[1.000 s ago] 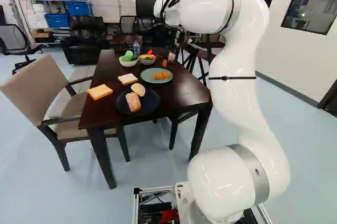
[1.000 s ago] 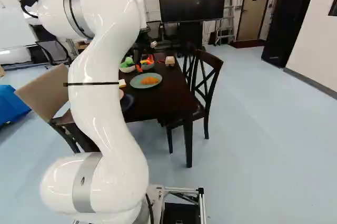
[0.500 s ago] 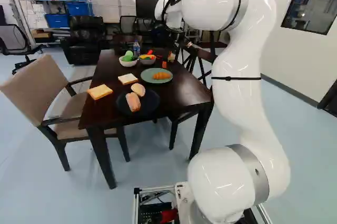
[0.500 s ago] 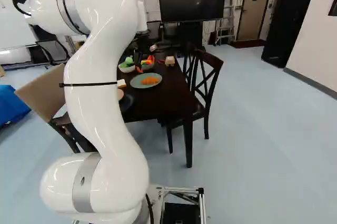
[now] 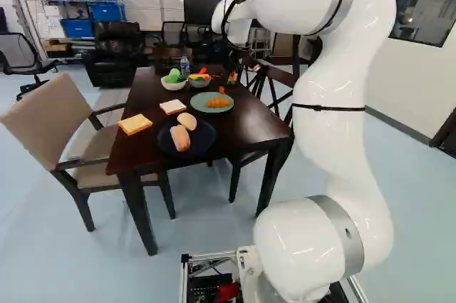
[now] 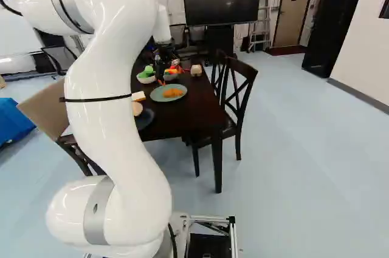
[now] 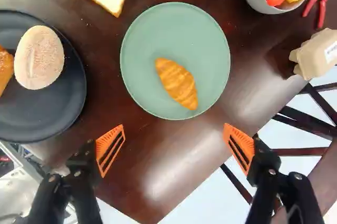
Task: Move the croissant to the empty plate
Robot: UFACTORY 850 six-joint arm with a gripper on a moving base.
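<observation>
Pincer (image 5: pixel 227 83), black with orange pads, fingers wide apart. Golden-brown croissant (image 7: pixel 177 84) on round pale-green plate (image 7: pixel 142 34), ahead of the fingers. Round black plate (image 7: pixel 50 121) nearby, pale oval bun (image 7: pixel 39 57) on it. Both plates on dark brown wooden table (image 7: pixel 158 174).

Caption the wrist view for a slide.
Open gripper above the table, with a croissant on a green plate ahead and a dark plate of bread beside it.
</observation>
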